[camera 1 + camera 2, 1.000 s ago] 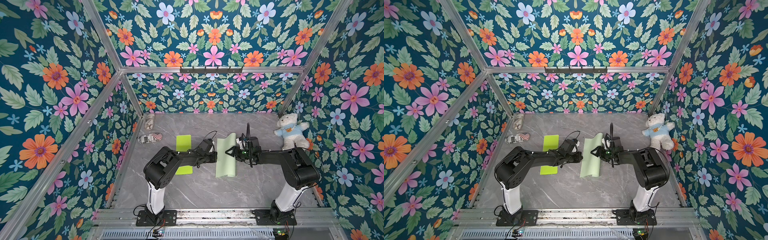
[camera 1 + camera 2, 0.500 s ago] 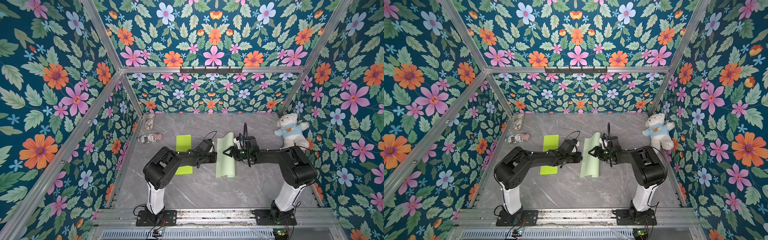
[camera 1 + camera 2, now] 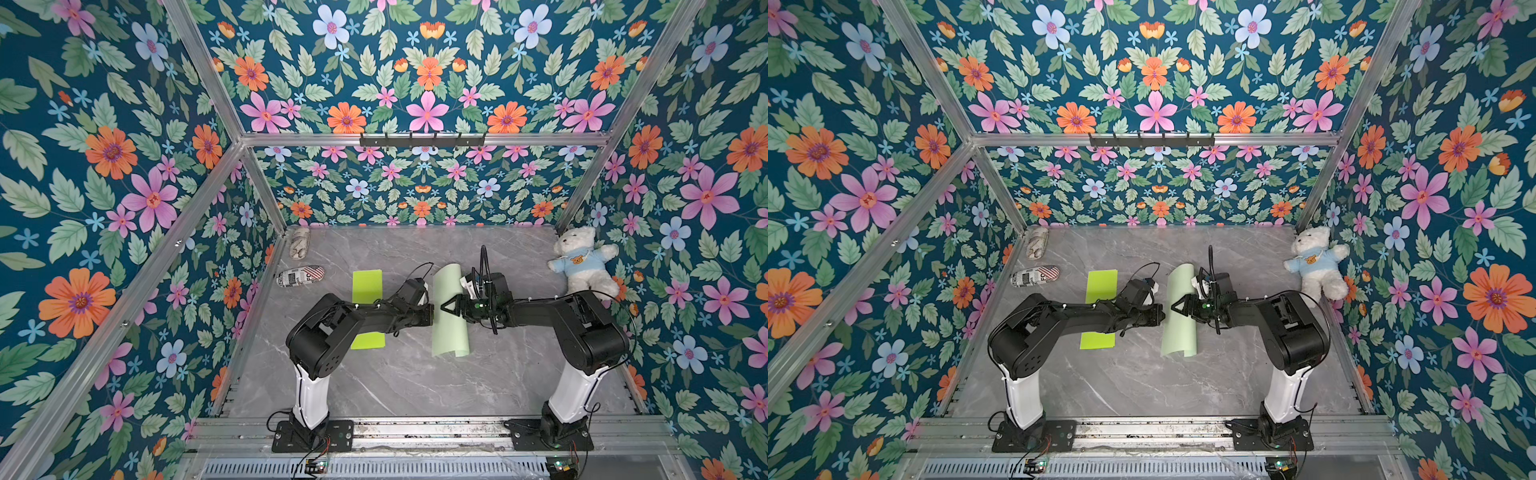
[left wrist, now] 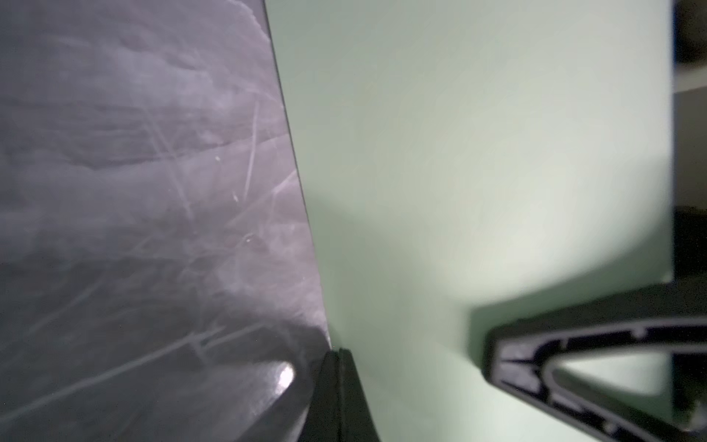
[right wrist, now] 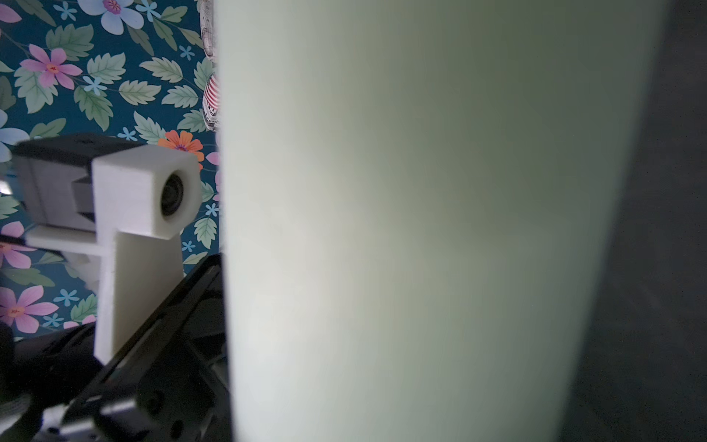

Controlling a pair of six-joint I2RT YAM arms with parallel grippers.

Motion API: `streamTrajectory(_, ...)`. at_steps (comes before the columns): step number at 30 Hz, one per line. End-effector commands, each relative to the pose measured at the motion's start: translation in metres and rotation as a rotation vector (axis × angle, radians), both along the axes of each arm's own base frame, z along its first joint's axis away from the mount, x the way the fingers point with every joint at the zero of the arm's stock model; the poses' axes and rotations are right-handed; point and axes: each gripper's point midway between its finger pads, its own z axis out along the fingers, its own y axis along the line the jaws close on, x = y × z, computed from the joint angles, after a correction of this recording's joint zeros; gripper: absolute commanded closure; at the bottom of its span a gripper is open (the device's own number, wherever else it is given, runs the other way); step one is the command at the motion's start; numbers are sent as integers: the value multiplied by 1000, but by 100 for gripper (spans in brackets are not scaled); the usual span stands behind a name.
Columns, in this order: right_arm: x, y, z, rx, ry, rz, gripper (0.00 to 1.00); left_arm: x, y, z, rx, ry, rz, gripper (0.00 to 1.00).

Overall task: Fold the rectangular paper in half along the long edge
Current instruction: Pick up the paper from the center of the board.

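Pale green paper lay curled on the grey tabletop.
Left gripper was closed at its edge; right gripper over it, spread unclear.

The pale-green paper looks matt, the marble-look tabletop glossy and scratched, the teddy bear plush.

Pale green rect. paper is seen mid-table, long axis front-to-back. Right long side is lifted & curled over toward left, uncreased. The curl is seen open at near end. Left edge is laid flat.
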Motion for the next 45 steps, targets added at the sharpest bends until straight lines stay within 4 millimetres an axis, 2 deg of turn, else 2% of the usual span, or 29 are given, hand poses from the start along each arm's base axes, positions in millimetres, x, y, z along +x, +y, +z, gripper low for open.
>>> streamTrajectory(1,-29,-21,-39,-135,181,-40,44,-12,18,-18,89,61,15,100)
streamTrajectory(4,-29,-14,-31,-86,173,-26,54,-12,18,-16,86,56,18,100)
streamTrajectory(7,-28,-7,-20,-22,157,-14,58,-11,18,-14,81,51,25,100)
streamTrajectory(13,-28,5,4,100,128,12,63,-11,16,-7,39,33,28,100)
streamTrajectory(16,-28,11,17,165,114,22,64,-11,14,1,10,14,25,96)
streamTrajectory(24,-29,22,58,329,63,56,66,-11,19,34,-61,-70,43,93)
streamTrajectory(27,-30,25,74,389,44,73,66,-10,24,55,-96,-112,59,93)
streamTrajectory(31,-34,29,112,522,0,111,66,-9,35,96,-157,-184,78,93)
streamTrajectory(33,-35,30,134,580,-34,131,66,-8,44,122,-193,-224,90,92)
streamTrajectory(36,-40,30,168,663,-67,164,67,-7,58,171,-265,-304,97,92)
streamTrajectory(41,-55,25,248,842,-185,252,66,-13,77,247,-411,-398,77,90)
streamTrajectory(44,-66,20,292,933,-251,302,65,-23,77,284,-511,-424,25,90)
streamTrajectory(45,-68,19,300,947,-263,312,64,-27,75,294,-547,-430,6,89)
